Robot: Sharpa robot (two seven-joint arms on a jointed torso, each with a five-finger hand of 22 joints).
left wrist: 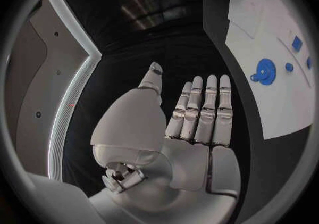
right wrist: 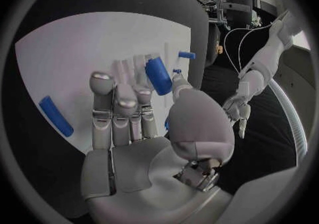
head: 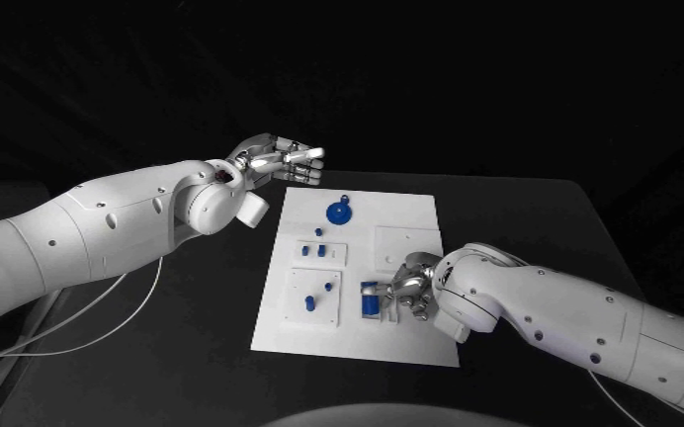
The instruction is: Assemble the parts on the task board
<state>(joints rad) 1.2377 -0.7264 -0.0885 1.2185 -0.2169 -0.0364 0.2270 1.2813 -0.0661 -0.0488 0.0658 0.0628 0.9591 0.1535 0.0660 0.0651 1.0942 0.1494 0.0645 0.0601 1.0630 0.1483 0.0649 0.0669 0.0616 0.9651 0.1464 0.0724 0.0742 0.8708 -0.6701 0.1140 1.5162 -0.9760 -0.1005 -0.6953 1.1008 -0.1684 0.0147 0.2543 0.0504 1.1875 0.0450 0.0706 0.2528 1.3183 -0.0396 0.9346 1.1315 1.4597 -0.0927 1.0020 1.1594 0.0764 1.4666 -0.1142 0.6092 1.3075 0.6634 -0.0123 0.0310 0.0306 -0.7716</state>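
Two robot hands: left robot hand (head: 281, 161) flat-open, empty, off task board (head: 406, 212) far-left corner; right robot hand (head: 410, 293) fingers curled over near right part, grip unclear.

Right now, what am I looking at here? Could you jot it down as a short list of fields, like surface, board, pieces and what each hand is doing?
surface: black table
board: white task board lying flat mid-table
pieces: round blue part toward the far end; several small blue parts nearer the middle; blue cylinder at the near end
left hand: off the board's far left corner, fingers straight, holding nothing
right hand: over the board's near end, fingers beside the blue cylinder; grip cannot be told
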